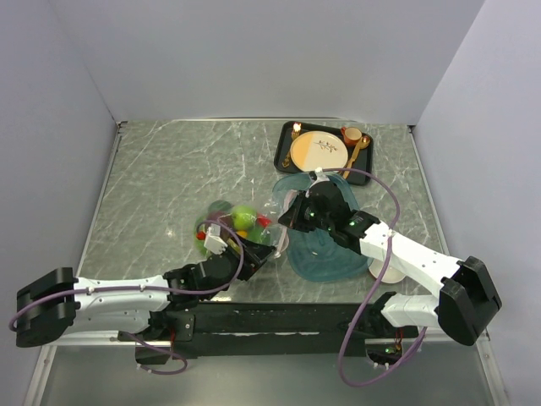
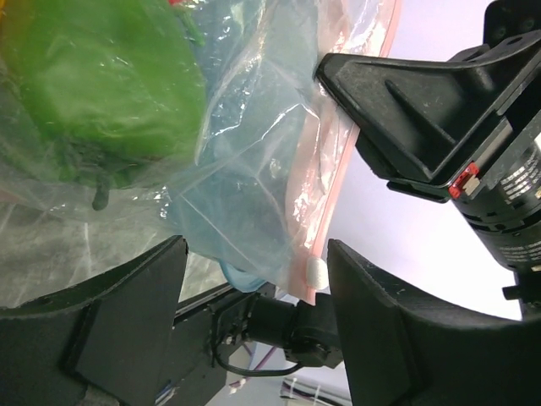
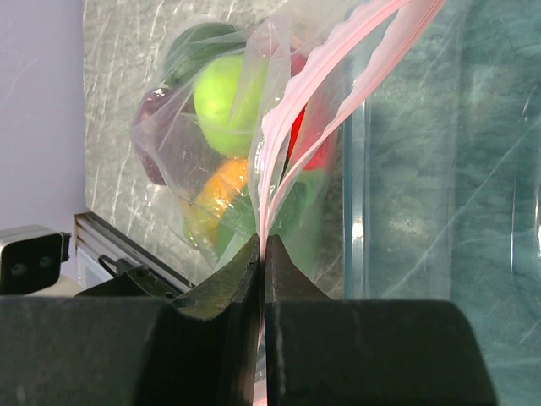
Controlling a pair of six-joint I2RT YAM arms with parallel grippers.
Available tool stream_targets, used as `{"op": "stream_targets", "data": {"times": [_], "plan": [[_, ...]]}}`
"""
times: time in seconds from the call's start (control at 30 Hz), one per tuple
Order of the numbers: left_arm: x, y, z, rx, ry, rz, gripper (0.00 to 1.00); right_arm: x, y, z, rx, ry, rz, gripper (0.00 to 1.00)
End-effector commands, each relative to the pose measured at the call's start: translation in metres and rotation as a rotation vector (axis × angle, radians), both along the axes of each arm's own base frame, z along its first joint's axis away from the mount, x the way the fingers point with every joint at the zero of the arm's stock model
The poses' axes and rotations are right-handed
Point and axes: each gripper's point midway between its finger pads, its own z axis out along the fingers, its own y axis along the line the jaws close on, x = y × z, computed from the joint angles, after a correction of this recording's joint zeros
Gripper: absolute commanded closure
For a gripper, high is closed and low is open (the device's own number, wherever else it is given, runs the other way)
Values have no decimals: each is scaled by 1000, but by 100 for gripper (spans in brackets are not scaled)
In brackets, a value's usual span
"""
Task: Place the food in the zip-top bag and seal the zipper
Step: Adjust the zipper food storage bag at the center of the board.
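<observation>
The clear zip-top bag (image 1: 241, 224) lies at the table's middle with the food (image 1: 243, 218) inside: green (image 3: 224, 93), orange (image 3: 221, 193), red (image 3: 311, 145) and purple (image 3: 148, 127) pieces. Its pink zipper (image 3: 325, 63) is parted further along. My right gripper (image 3: 263, 247) is shut on the zipper strip at the bag's mouth, at the tray's edge (image 1: 284, 222). My left gripper (image 2: 254, 254) is open, and the bag's corner with the pink strip (image 2: 338, 169) and a white slider (image 2: 317, 272) hangs between its fingers; in the top view it sits just below the bag (image 1: 256, 254).
A translucent teal oval tray (image 1: 325, 254) lies right of the bag, under my right arm. A black tray with the tan plate (image 1: 319, 150) and gold cutlery stands at the back. A white cup (image 1: 382, 269) sits by the teal tray.
</observation>
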Motion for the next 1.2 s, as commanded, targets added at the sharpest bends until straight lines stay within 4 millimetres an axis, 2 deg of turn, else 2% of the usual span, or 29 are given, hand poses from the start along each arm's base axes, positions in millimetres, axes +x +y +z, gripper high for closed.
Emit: {"op": "stream_targets", "data": {"times": [0.0,0.17,0.4,0.57,0.63,0.7,0.77,0.8,1.0,1.17], "plan": [[5,-5,21,-93,-21,24,27,-1,3,14,28,-43,14,91],[9,-7,26,-96,-33,41,33,-5,2,9,30,-31,20,91],[12,-11,21,-111,-20,44,53,-8,4,8,38,-26,31,91],[12,-13,19,-111,-16,33,58,-10,4,8,36,-25,35,91],[11,-13,16,-109,-6,30,57,-8,1,8,30,-28,23,91],[9,-11,14,-111,11,27,47,-8,0,8,26,-30,17,91],[7,-7,8,-122,26,29,44,-5,0,11,23,-43,9,91],[6,-6,8,-136,35,31,39,-5,-1,13,22,-44,6,91],[4,-10,3,-136,50,25,35,-2,2,21,30,-59,7,91],[6,-16,7,-169,39,19,34,-4,2,22,42,-56,12,91]]}}
